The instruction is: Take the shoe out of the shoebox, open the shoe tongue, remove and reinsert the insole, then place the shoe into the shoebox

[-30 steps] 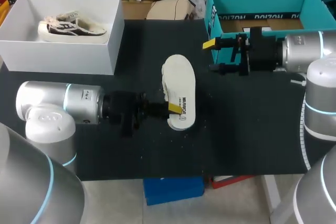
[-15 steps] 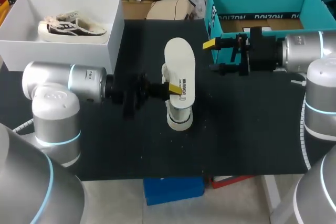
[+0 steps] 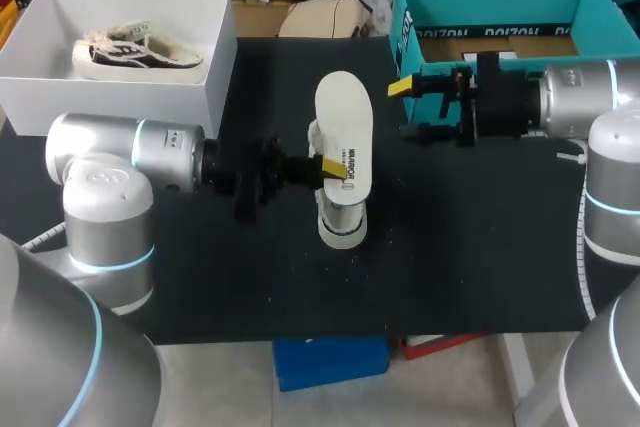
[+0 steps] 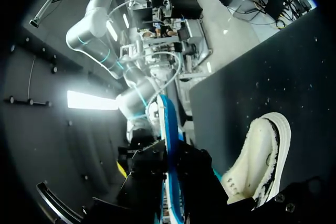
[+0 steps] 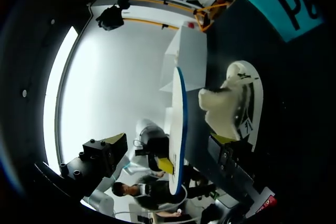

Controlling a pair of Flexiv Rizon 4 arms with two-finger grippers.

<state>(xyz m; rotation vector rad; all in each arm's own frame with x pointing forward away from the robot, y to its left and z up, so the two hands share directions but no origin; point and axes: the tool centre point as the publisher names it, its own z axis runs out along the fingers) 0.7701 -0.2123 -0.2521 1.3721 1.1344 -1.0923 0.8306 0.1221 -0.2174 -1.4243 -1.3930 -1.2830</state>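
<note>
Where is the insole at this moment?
In the head view the insole is near the middle of the table, held by the left gripper over the shoe, between the white box and the teal shoebox.

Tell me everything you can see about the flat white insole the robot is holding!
The flat white insole is a long, thin, foot-shaped pad, cream on top with a small black print, blue underneath as the wrist views show edge-on. It looks like foam. The left gripper pinches one long edge, holding it about level over the white shoe on the black table mat. Whether it touches the shoe is unclear.
</note>
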